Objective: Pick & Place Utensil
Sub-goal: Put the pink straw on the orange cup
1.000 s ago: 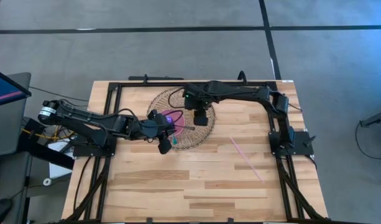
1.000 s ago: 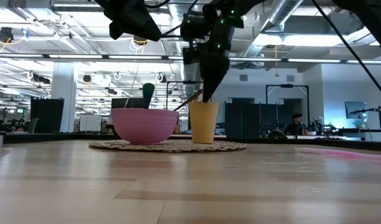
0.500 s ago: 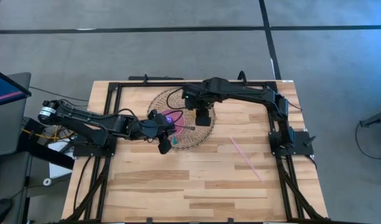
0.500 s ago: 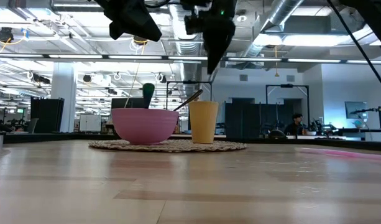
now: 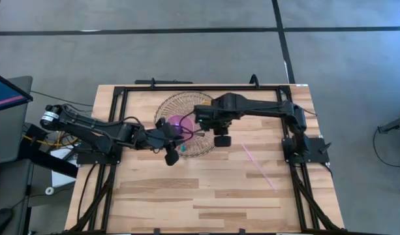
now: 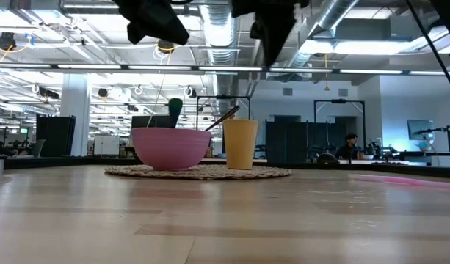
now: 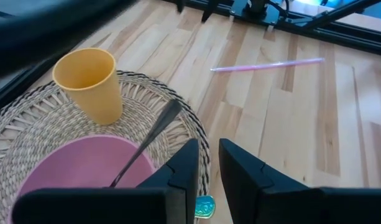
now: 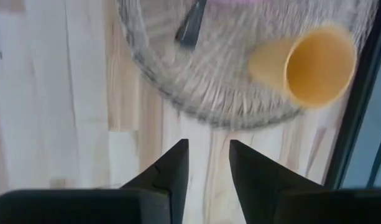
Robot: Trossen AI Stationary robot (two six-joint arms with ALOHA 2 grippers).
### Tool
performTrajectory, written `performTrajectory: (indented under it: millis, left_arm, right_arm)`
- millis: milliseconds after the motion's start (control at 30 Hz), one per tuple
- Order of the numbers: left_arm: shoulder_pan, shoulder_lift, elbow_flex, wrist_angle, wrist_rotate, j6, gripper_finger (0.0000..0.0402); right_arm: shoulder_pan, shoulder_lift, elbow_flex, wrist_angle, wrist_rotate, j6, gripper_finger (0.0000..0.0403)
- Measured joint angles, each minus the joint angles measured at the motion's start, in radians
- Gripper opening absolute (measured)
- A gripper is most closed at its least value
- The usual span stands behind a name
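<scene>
A metal spoon (image 7: 154, 134) leans in the pink bowl (image 5: 180, 123), its handle out over the rim toward the yellow cup (image 7: 91, 84). Bowl and cup stand on a round woven mat (image 5: 170, 104). My right gripper (image 5: 221, 140) hovers high over the mat's near-right edge, open and empty; its wrist view (image 8: 209, 149) shows the spoon handle's end (image 8: 190, 28) and the cup (image 8: 317, 65) below. My left gripper (image 5: 171, 156) hovers at the bowl's near-left side, its fingers (image 7: 240, 168) a narrow gap apart, holding nothing.
A pink straw (image 5: 258, 166) lies on the bare wood right of the mat. A small teal thing (image 7: 204, 205) shows at the mat's near edge, through the gap between the left fingers. A black frame (image 5: 121, 91) borders the table's far and side edges.
My right gripper has risen from just above the cup and the spoon handle and has gone toward the table's near-right. The spoon stays leaning in the bowl; bowl and cup have not moved.
</scene>
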Motion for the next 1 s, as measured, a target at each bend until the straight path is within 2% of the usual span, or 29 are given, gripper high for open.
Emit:
performTrajectory:
  millis: [167, 333, 600, 800, 1000]
  left_arm:
    - [-0.020, 0.000, 0.000, 0.000, -0.002, 0.000, 0.0065]
    - [-0.028, 0.000, 0.000, 0.001, -0.004, 0.000, 0.0065]
    - [-0.028, 0.000, 0.000, 0.003, -0.026, 0.000, 0.0065]
    - [-0.028, 0.000, 0.000, 0.012, -0.042, 0.000, 0.0065]
    - [-0.028, 0.000, 0.000, 0.024, -0.048, 0.000, 0.0065]
  right_arm:
    - [0.011, -0.142, -0.146, 0.007, -0.009, 0.086, 0.0091]
    - [0.023, -0.365, -0.457, 0.160, -0.028, 0.240, 0.0082]
    - [0.112, -0.657, -0.951, 0.318, -0.028, 0.621, 0.0082]
    - [0.208, -0.735, -1.214, 0.496, -0.074, 0.845, 0.0082]
    - [0.241, -0.737, -1.369, 0.702, -0.078, 0.975, 0.0082]
